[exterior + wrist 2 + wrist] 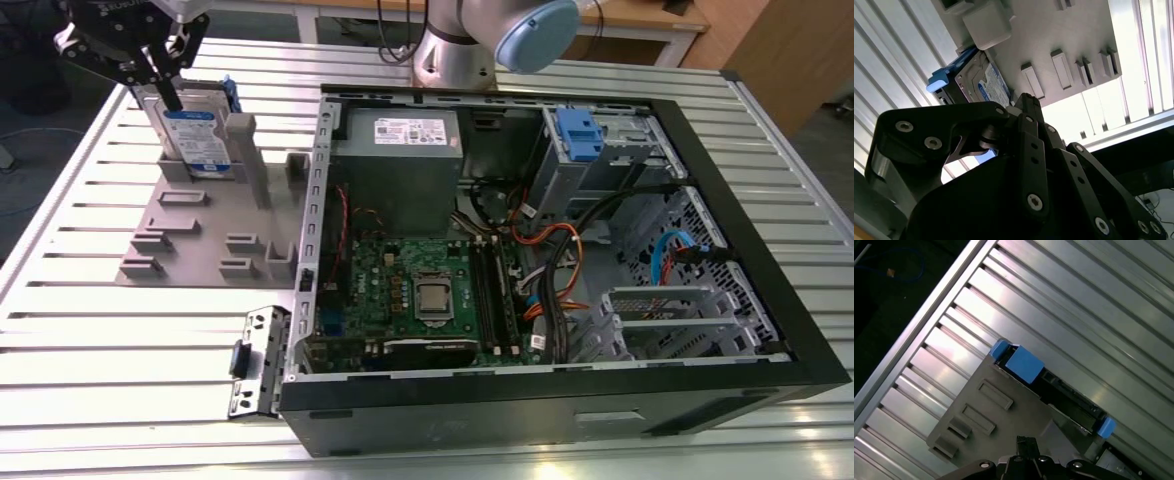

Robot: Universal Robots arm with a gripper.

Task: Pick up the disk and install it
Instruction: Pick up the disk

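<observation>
Upper left of the exterior view: end effector (pixel 163 90) down at the top edge of the disk (pixel 195 138), shut and not gripping it. Disk upright on edge in the grey rack (pixel 200 225) on the desk (pixel 67 200), on the exterior view's left of the open computer case (pixel 747 340).

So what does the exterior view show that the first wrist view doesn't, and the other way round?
Exterior view: the open computer case, its green circuit board, and the disk standing upright, label showing, in the grey holder. First wrist view: the disk from above, edge-on, its blue bracket at each end. Both: disk, grey holder, claw and slatted metal table.
</observation>
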